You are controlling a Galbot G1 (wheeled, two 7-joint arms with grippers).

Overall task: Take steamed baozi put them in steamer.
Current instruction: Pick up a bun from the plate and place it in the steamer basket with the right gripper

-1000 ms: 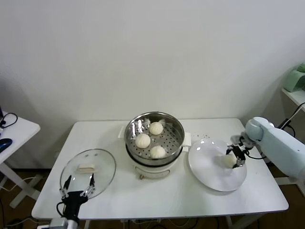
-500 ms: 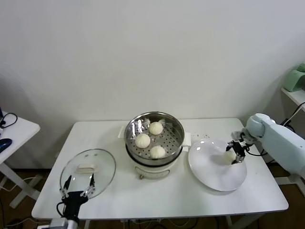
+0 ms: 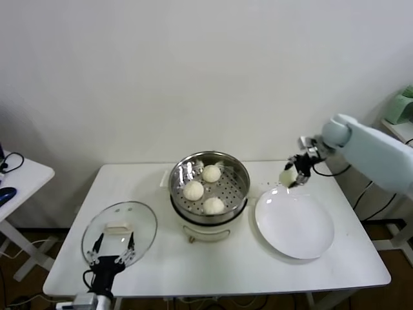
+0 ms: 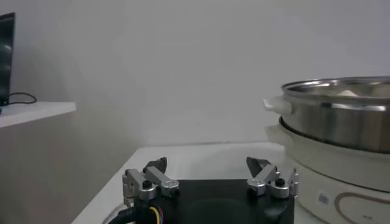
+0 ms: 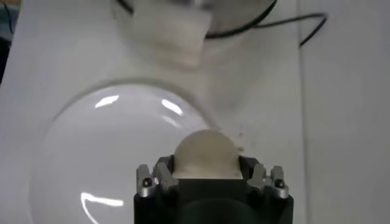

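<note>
- The left gripper (image 3: 113,250) sits parked at the counter's (image 3: 193,271) near left edge, just in front of the glass lid (image 3: 120,232); its jaws stand open, holding nothing.
- The steamer (image 3: 208,187) stands mid-counter with three steamed baozi (image 3: 193,190) on its perforated floor.
- The white plate (image 3: 294,223) lies bare, right of the steamer.
- The right gripper (image 3: 294,173) hangs above the plate's far edge, its jaws clamped on the fourth baozi (image 5: 204,153).

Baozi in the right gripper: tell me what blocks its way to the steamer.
Nothing visible does. The right gripper holds the baozi above the table, right of the steamer, whose top is open; the glass lid lies far left.
</note>
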